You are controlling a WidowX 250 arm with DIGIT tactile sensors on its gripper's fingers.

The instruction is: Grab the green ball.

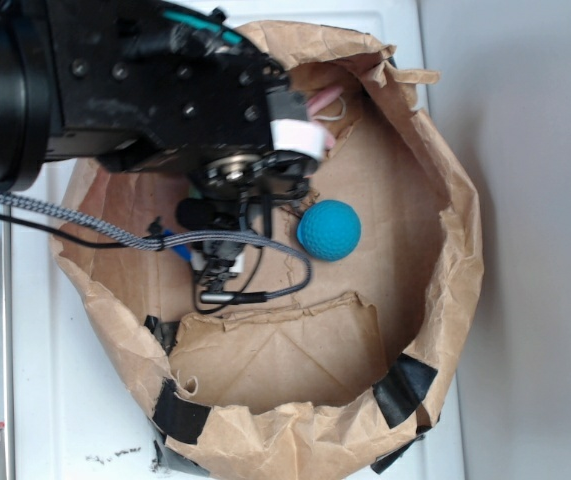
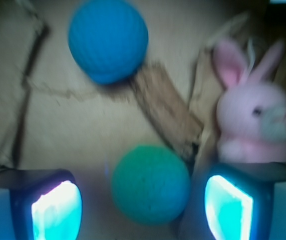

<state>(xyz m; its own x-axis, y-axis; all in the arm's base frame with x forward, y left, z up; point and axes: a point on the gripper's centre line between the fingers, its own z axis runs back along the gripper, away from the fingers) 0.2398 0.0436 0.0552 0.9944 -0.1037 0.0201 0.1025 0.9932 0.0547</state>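
With its fingers spread at the bottom of the wrist view, the end effector [image 2: 143,210] brackets the green ball [image 2: 150,184], not yet pinched. Closing off-centre could squirt it away. Farther up lie the pink rabbit [image 2: 255,120] and blue ball [image 2: 107,40].

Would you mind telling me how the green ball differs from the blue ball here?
The green ball is green and sits between the open gripper's fingers; the blue ball is bright blue and lies farther off, clear of them. In the exterior view only the blue ball shows. Both look round, textured and similar in size.
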